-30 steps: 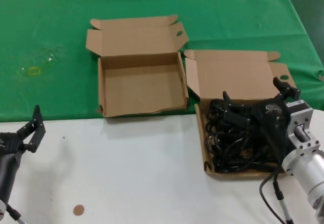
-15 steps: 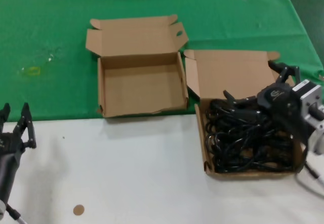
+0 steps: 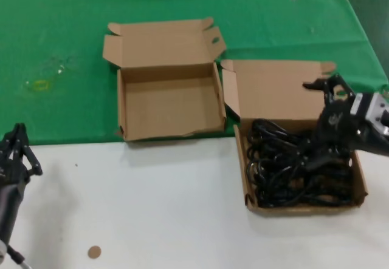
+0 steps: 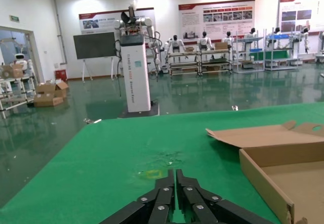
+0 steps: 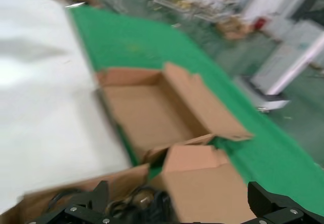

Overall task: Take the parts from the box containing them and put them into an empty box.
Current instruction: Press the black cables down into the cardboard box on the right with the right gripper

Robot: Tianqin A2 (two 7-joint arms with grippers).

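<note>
Currently the parts (image 3: 295,169) lie tangled in the box containing them (image 3: 249,187), on the right, beside an empty box (image 3: 167,108). The right gripper (image 3: 316,123) is held spread over the far side of the cords, apparently gripping nothing. One bundle should be singled out before closing. The left gripper (image 4: 176,193) is parked, closed, at the table's near left.
</note>
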